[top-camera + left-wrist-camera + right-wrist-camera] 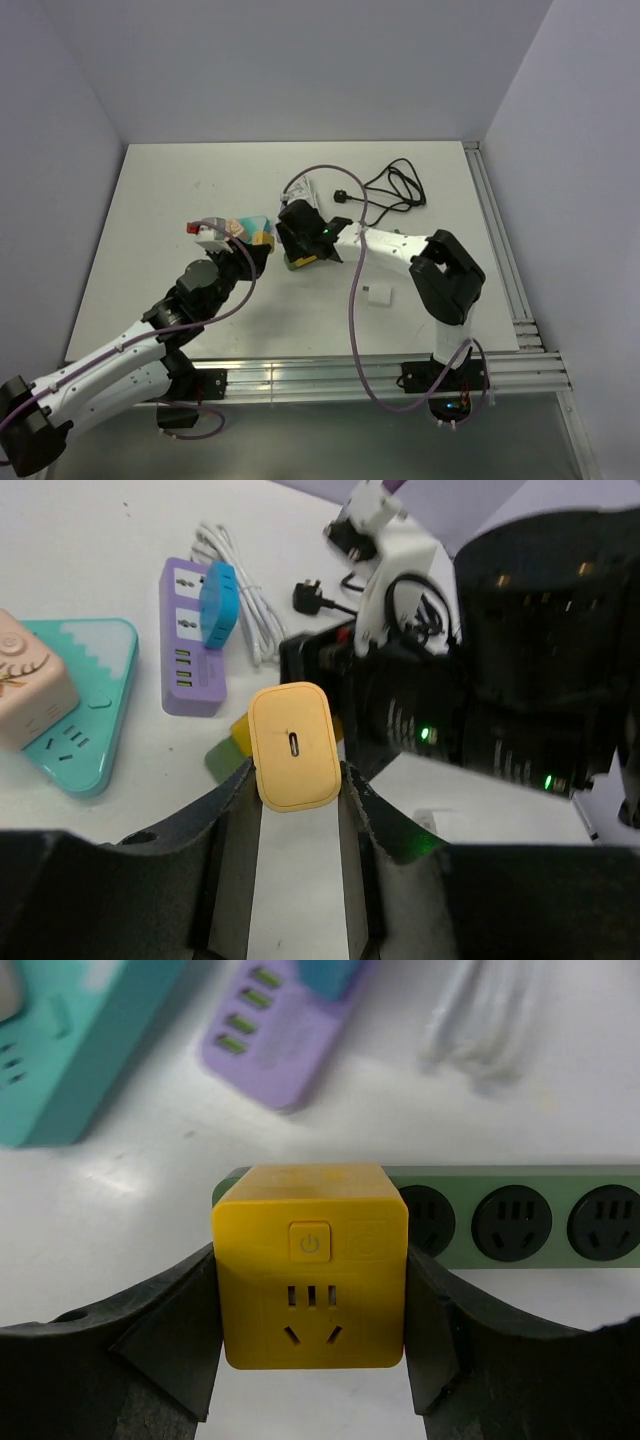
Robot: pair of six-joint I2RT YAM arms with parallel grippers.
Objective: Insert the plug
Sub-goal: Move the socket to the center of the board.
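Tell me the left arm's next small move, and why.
Probably ease the left gripper forward, lining the yellow charger in its jaws up with the holes of the yellow cube socket. The jaws of the right gripper flank that cube on the green power strip, apparently steadying it; the charger isn't plugged in yet.

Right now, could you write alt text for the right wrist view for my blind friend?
A yellow cube socket sits gripped between the right gripper's black fingers, its power button facing the camera. Behind it lies a green power strip with round black outlets; farther back, blurred, are a purple strip, a teal strip and white cable.
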